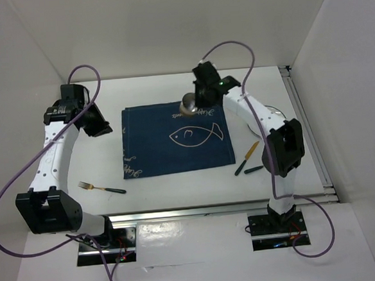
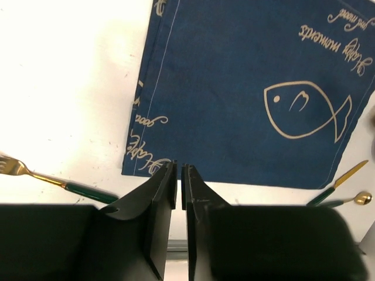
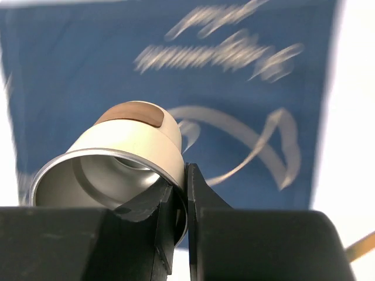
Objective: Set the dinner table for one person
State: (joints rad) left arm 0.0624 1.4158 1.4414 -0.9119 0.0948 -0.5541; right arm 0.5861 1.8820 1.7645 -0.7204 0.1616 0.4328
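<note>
above the far edge of the blue mat (image 1: 175,141), the right gripper (image 3: 183,175) clamps the rim of a cream cup (image 3: 129,146) between its fingers. the left gripper (image 2: 179,170) is clenched on nothing, over the white dinner table (image 1: 145,92), which lies beneath the mat and both arms.

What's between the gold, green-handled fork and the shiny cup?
The dark blue cloth mat with the fish outline lies between the fork and the cup; the top external view shows it.
</note>
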